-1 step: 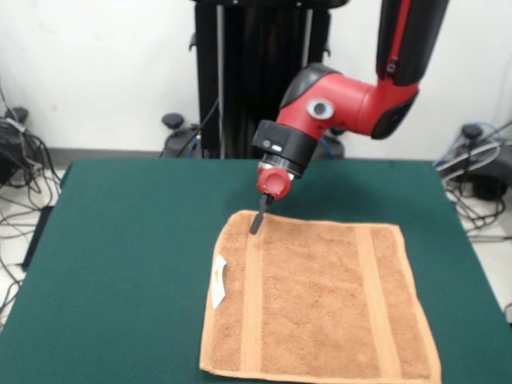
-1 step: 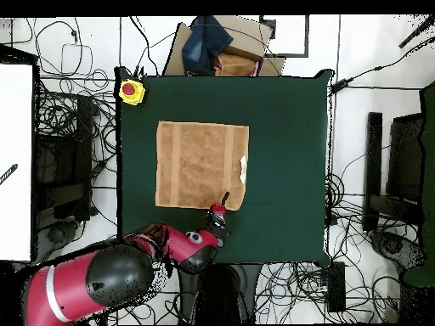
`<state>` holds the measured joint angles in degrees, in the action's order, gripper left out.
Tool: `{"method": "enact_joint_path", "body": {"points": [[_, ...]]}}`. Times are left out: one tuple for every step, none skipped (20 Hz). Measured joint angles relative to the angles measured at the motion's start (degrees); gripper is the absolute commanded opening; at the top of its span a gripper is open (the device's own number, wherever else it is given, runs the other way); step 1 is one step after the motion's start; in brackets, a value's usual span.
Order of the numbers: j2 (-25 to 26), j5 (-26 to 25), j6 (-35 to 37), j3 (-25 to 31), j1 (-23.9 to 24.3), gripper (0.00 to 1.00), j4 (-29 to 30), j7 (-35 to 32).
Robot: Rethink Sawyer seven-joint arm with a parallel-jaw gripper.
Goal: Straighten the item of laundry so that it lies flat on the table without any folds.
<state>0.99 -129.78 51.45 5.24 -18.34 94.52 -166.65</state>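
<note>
The orange towel (image 1: 320, 300) lies spread flat on the green counter (image 1: 120, 264), white tag (image 1: 218, 280) along one edge. The hand (image 1: 257, 222) touches its corner; I cannot tell its grip.

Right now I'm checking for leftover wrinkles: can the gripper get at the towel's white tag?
Probably yes: the gripper sits at the towel edge, and nothing lies between it and the tag.
</note>
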Motion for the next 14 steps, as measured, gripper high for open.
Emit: {"method": "enact_joint_path", "body": {"points": [[-0.1, -0.2, 0.1, 0.2, 0.3, 1.0, 0.2, 0.0], [-0.2, -0.3, 0.1, 0.2, 0.5, 1.0, 0.3, 0.0], [-0.3, -0.5, 0.1, 0.3, 0.7, 1.0, 0.4, 0.0], [-0.3, -0.6, 0.1, 0.3, 0.8, 1.0, 0.4, 0.0], [-0.3, -1.1, 0.1, 0.3, 1.3, 1.0, 0.5, 0.0], [-0.3, -1.2, 0.2, 0.3, 1.5, 1.0, 0.5, 0.0], [-0.4, -1.4, 0.2, 0.3, 1.6, 1.0, 0.6, 0.0], [-0.4, -1.6, 0.2, 0.3, 1.9, 1.0, 0.8, 0.0], [-0.4, -1.7, 0.2, 0.3, 2.0, 1.0, 0.9, 0.0], [-0.5, -1.8, 0.3, 0.3, 2.3, 1.0, 1.2, 0.0], [-0.5, -1.9, 0.3, 0.3, 2.4, 1.0, 1.4, 0.0], [-0.4, -2.2, 0.3, 0.4, 2.9, 1.0, 2.1, 0.0], [-0.4, -2.2, 0.3, 0.4, 3.2, 1.0, 2.4, 0.0], [-0.4, -2.3, 0.3, 0.4, 3.4, 1.0, 2.7, 0.0]]}}
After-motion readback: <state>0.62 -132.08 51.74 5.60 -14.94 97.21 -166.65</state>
